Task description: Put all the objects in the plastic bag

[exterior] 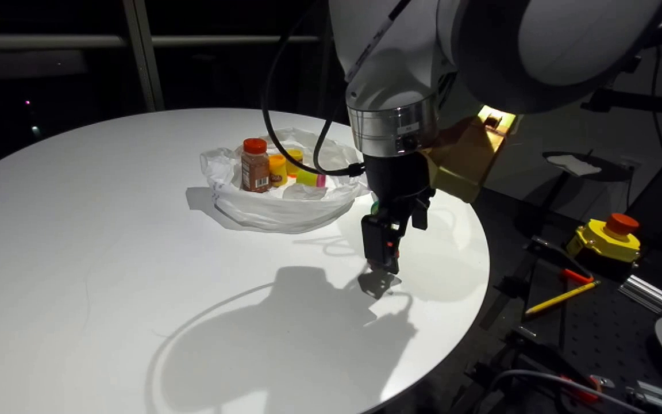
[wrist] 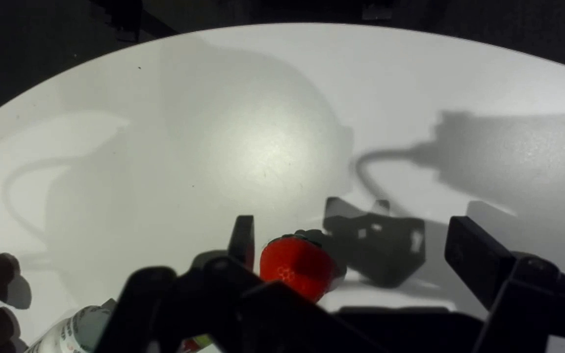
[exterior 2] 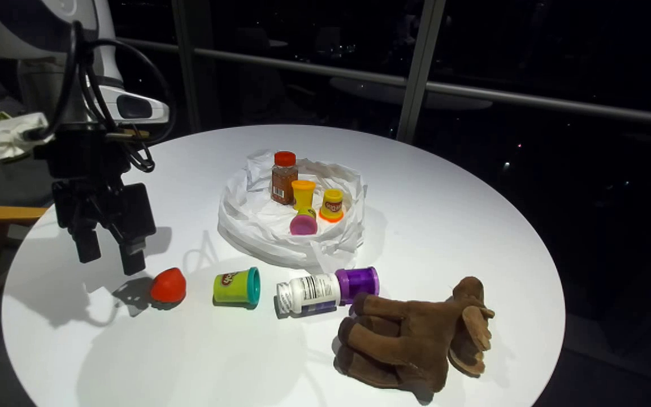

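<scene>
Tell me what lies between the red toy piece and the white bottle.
A lime tub with a teal lid lies on its side between the red toy piece and the white bottle, touching neither, as seen in an exterior view.

In an exterior view we are seeing the plastic bag (exterior 2: 280, 246) resting on the counter (exterior 2: 444, 237). Inside it, a lidded jar (exterior 2: 284, 182) is standing at the left rear, a tub (exterior 2: 303, 193) just right of it, another tub (exterior 2: 333, 203) farther right, and a tipped tub (exterior 2: 303, 224) is lying before them. In front of the bag we are following a row, left to right: a small toy (exterior 2: 168, 285), a lying tub (exterior 2: 234, 286), a lying bottle (exterior 2: 315, 290), a canister (exterior 2: 360, 284) at its base, a plush toy (exterior 2: 419, 336) before and right of that. The hand (exterior 2: 111, 255) is hanging over the counter, and in the wrist view the small toy is showing between its fingers (wrist: 481, 264).
</scene>
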Tool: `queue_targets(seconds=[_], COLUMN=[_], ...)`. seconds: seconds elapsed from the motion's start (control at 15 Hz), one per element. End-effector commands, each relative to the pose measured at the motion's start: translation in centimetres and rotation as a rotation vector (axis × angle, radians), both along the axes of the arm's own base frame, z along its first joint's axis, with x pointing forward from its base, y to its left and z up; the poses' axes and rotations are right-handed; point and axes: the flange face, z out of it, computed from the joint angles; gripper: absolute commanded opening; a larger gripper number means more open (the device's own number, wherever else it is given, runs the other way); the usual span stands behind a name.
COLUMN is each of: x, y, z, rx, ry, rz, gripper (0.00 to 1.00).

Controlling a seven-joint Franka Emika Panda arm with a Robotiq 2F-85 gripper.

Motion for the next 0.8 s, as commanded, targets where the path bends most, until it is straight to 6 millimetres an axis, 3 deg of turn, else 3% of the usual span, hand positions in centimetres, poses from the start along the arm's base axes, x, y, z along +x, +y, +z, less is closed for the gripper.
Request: queue_targets(seconds=[0.0, 0.73], x=[-0.1, 1.3], y=[-1.1, -4.5], z=[-0.6, -4.2], rx=[-0.002, 0.023], ry=[-0.049, -0.139], rz=[-0.064, -0.259], gripper=[1.0, 1.0])
